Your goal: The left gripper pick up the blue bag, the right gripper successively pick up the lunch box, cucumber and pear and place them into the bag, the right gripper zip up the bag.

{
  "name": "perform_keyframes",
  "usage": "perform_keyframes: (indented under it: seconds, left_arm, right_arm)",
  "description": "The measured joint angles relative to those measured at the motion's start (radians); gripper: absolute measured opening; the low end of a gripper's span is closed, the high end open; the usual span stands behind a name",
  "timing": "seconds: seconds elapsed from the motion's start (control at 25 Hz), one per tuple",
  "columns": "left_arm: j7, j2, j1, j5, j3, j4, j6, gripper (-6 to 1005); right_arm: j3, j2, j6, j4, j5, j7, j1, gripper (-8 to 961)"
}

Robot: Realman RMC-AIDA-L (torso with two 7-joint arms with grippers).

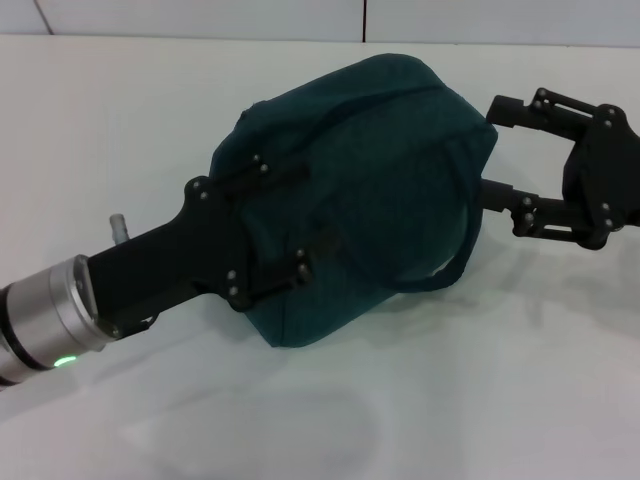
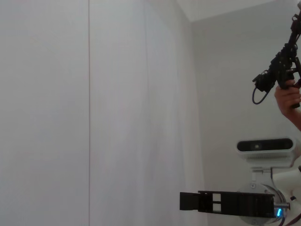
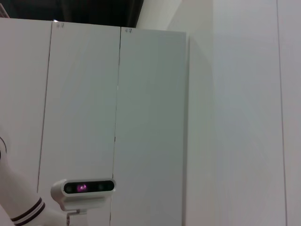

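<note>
The blue bag point(image 1: 390, 170) hangs bulging above the white table point(image 1: 100, 120) in the head view, its shadow on the tabletop below. My left gripper point(image 1: 283, 218) reaches in from the lower left and is shut on the bag's left side, with one finger on each side of the fabric. At the right, my right gripper point(image 1: 495, 148) stands open, its two fingers either side of the bag's right end. The lunch box, cucumber and pear are out of view. Neither wrist view shows the bag.
The wrist views look at white wall panels point(image 3: 150, 117) and the camera on the robot's other wrist point(image 2: 265, 146) point(image 3: 82, 187). A person's hand with a black device point(image 2: 287, 75) shows in the left wrist view.
</note>
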Motion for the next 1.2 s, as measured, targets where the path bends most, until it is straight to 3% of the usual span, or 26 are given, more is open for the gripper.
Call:
perform_keyframes:
  seconds: [1.2]
  left_arm:
    - [0.003, -0.002, -0.005, 0.002, 0.000, 0.000, -0.012, 714]
  right_arm:
    - [0.008, 0.002, 0.008, -0.009, -0.044, -0.003, 0.003, 770]
